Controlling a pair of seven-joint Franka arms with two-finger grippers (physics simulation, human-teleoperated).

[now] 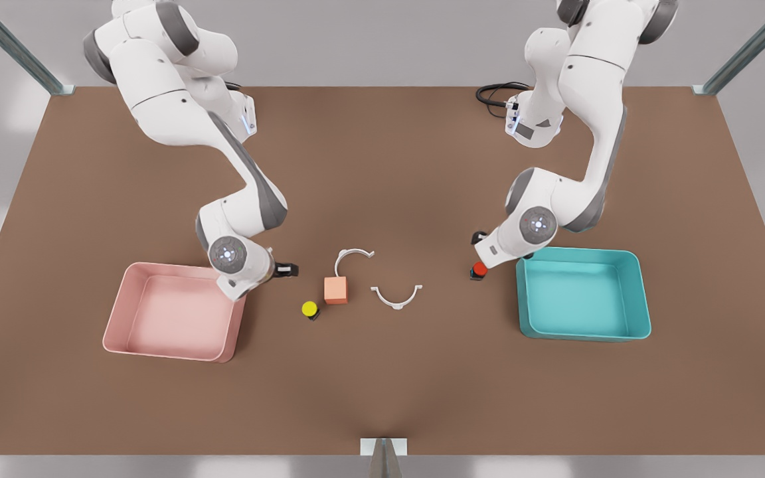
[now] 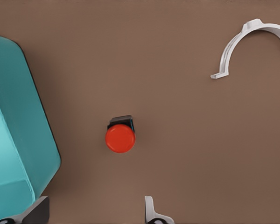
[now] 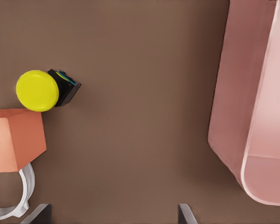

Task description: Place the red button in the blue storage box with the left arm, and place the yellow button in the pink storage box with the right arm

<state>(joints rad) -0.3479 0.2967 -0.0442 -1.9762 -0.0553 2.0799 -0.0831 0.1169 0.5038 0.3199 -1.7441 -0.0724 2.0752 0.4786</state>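
Observation:
The red button [image 1: 479,269] [image 2: 120,137] stands on the brown table just beside the blue storage box [image 1: 641,292] [image 2: 32,140], on the side facing the table's middle. My left gripper [image 1: 483,249] [image 2: 95,215] hovers open above the table close to this button, touching nothing. On the front view's left, the yellow button [image 1: 309,309] [image 3: 37,90] stands upright next to a salmon cube, a short way from the pink storage box [image 1: 117,312] [image 3: 233,93]. My right gripper [image 1: 277,271] [image 3: 112,217] hangs open between that box and the yellow button, with nothing held.
A salmon-orange cube [image 1: 336,290] [image 3: 14,140] sits beside the yellow button. Two white curved clips [image 1: 354,255] [image 1: 396,297] lie at the table's middle; one clip [image 2: 242,46] lies beyond the red button, another clip [image 3: 18,196] touches the cube. A black cable [image 1: 495,93] lies at the back.

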